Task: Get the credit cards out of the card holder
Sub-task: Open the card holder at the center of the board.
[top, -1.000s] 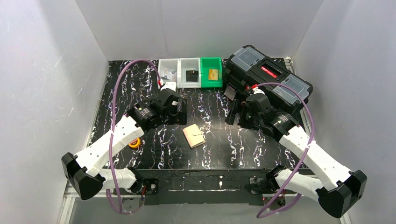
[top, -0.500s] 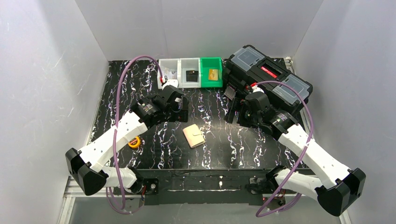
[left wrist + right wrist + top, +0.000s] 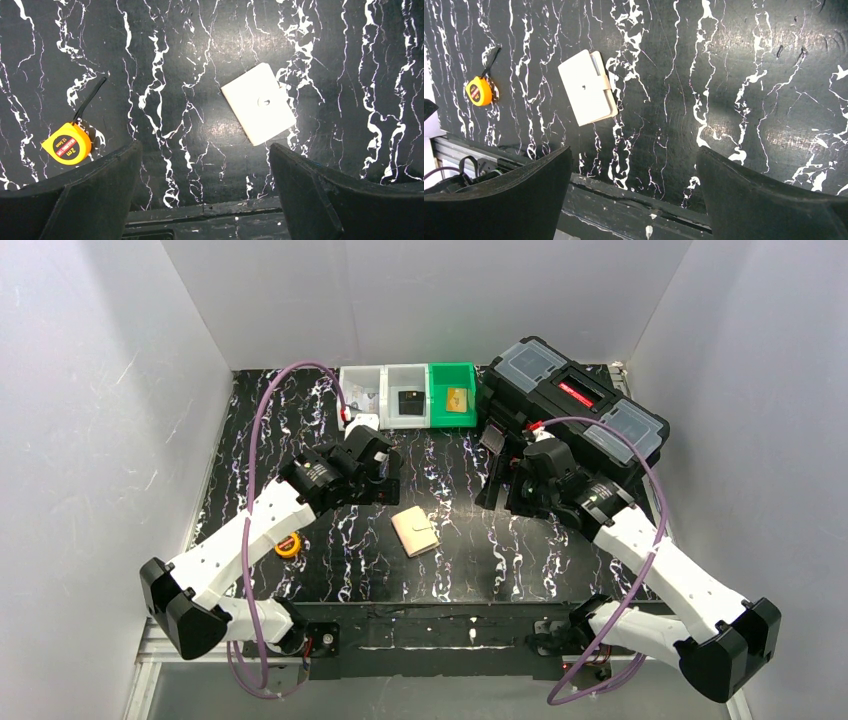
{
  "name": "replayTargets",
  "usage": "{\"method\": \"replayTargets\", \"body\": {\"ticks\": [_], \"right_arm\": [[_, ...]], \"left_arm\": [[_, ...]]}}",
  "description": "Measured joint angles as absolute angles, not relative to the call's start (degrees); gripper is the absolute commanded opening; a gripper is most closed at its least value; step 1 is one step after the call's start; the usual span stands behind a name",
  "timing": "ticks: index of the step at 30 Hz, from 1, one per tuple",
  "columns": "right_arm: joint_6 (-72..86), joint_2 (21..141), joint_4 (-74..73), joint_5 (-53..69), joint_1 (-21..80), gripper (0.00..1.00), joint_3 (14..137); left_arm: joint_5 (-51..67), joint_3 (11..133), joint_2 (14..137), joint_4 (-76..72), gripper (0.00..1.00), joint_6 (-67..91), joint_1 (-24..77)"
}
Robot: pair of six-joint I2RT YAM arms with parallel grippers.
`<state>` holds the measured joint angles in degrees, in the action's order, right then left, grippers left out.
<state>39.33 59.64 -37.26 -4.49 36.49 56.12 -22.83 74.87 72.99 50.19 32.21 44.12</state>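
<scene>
Yellow tape (image 3: 66, 144) said "2m"; holder (image 3: 258, 103) lay closed between left gripper (image 3: 204, 147) and right gripper (image 3: 634, 150), both spread wide, empty.

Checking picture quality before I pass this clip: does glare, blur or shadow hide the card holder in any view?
No. Top view: evenly lit and sharp, card holder small but clear. Left wrist view: holder in focus, its pale face slightly washed out, the near fingers dark and soft. Right wrist view: holder sharp, faint sheen on the table.
</scene>
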Motion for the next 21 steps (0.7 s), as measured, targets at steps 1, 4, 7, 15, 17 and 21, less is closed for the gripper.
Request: {"method": "replayTargets", "body": {"ticks": [1, 4, 7, 15, 17, 21], "right_arm": [[39.4, 59.6, -37.2, -4.3, 36.6, 1.00, 55.9], [39.4, 59.6, -37.3, -3.8, 36.8, 1.00, 55.2], [39.3, 59.6, -37.4, -3.4, 36.9, 1.00, 54.9], [38.7, 59.9, -38.5, -1.7, 38.8, 1.00, 54.5], [38.7, 61.1, -38.9, -1.0, 40.8, 1.00, 54.3], [39.0, 65.3, -38.7, -0.6, 45.6, 1.00, 54.1]], "left_arm": [[-22.8, 74.6, 72.8, 50.2, 1.00, 32.2, 44.1], [-22.4, 73.6, 72.4, 50.5, 1.00, 32.2, 44.1], [-22.0, 73.1, 72.4, 51.3, 0.99, 32.4, 44.1], [-21.5, 71.5, 72.3, 52.2, 0.99, 33.8, 44.1], [-21.3, 70.4, 72.2, 52.4, 1.00, 34.6, 44.1], [-20.4, 67.7, 71.8, 52.4, 1.00, 36.4, 44.0]]}}
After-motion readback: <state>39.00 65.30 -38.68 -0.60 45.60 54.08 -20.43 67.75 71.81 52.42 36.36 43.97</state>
